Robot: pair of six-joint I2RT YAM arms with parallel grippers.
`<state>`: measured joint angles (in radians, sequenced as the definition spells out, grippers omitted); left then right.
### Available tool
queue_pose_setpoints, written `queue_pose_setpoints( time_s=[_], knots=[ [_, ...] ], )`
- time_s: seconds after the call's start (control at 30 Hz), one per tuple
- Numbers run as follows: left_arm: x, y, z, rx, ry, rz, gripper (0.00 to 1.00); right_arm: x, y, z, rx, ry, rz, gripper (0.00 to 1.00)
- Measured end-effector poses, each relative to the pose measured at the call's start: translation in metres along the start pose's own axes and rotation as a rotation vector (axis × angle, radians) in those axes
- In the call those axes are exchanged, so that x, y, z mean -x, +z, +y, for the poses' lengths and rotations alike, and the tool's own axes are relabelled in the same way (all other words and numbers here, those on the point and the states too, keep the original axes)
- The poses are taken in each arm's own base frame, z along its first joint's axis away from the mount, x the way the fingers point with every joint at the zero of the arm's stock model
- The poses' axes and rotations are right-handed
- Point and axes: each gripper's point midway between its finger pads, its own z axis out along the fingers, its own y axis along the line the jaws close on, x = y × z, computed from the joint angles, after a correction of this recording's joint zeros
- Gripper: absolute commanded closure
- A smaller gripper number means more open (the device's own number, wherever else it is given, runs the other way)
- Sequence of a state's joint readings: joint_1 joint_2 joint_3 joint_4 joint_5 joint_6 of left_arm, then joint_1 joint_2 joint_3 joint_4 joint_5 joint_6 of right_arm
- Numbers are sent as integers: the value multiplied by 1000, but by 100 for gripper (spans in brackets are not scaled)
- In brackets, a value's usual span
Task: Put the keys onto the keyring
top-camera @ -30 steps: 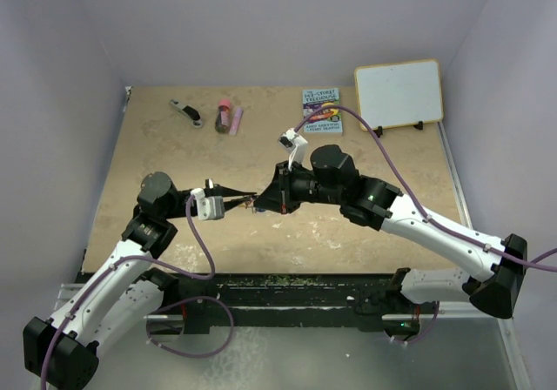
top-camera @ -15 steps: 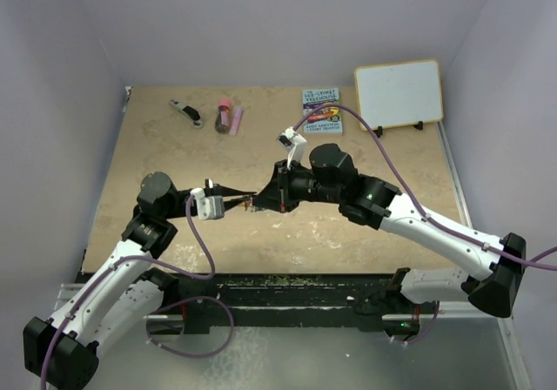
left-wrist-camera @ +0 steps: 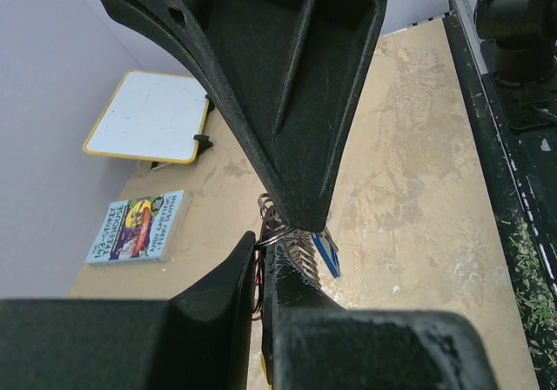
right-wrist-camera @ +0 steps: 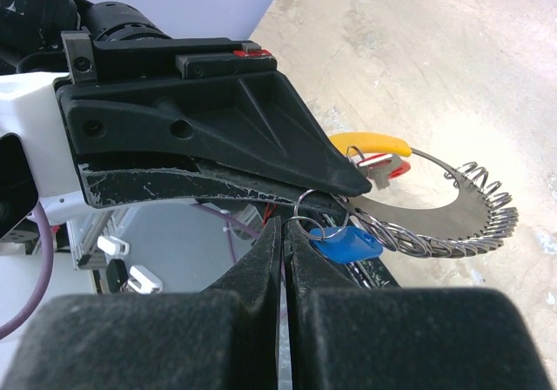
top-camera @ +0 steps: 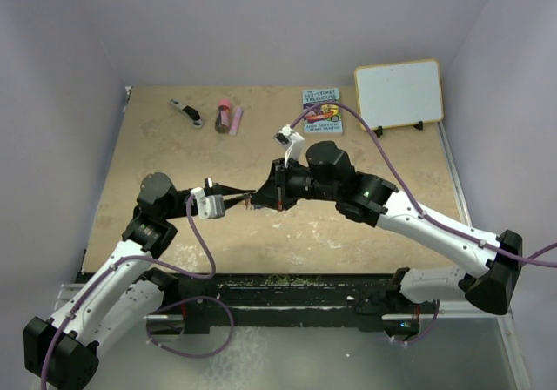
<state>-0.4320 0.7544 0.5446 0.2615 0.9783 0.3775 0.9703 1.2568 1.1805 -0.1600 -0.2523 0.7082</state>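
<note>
My left gripper (top-camera: 244, 200) is shut on the keyring (right-wrist-camera: 470, 226) and holds it above the table's middle. The ring's silvery coils and orange-yellow part (right-wrist-camera: 370, 143) stick out past the left fingers (right-wrist-camera: 261, 137). The blue key (right-wrist-camera: 345, 244) hangs at the coils and also shows in the left wrist view (left-wrist-camera: 327, 255). The red key (right-wrist-camera: 397, 171) sits by the yellow part. My right gripper (right-wrist-camera: 283, 226) is shut, pinching the blue key's small wire loop (right-wrist-camera: 306, 209). It meets the left gripper (left-wrist-camera: 259, 244) tip to tip. In the top view (top-camera: 264, 200) the keys are too small to make out.
At the back of the table lie a small book (top-camera: 322, 111), a framed whiteboard (top-camera: 399, 94), a dark red tube (top-camera: 224, 116) and a black-and-silver clip tool (top-camera: 185, 111). The table's dark front edge (top-camera: 287, 281) runs below the arms.
My right arm has shifted slightly left and back, closer against the left gripper. The left arm has stayed still with the keyring.
</note>
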Motion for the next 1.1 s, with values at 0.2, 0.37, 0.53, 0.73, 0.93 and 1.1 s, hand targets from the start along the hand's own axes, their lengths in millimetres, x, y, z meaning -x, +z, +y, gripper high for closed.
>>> queue_pose_setpoints(
  time_s=[0.2,0.37,0.53,0.73,0.93,1.1],
  knots=[
    [1,0,1,6,5,-2,96,1,0,1,1,-1,-2,100],
    [1,0,1,8,-3,-3,96,1,0,1,2,-1,-3,100],
    [1,0,1,11,-9,-3,96,2,0,1,4,-1,-6,100],
    [1,0,2,15,-7,-3,96,3,0,1,2,-1,-11,100],
    [-1,0,1,17,-9,-3,96,5,1,-1,-13,5,-22,100],
    [-1,-1,1,20,-9,-4,96,6,1,-1,-15,6,-25,100]
  ],
)
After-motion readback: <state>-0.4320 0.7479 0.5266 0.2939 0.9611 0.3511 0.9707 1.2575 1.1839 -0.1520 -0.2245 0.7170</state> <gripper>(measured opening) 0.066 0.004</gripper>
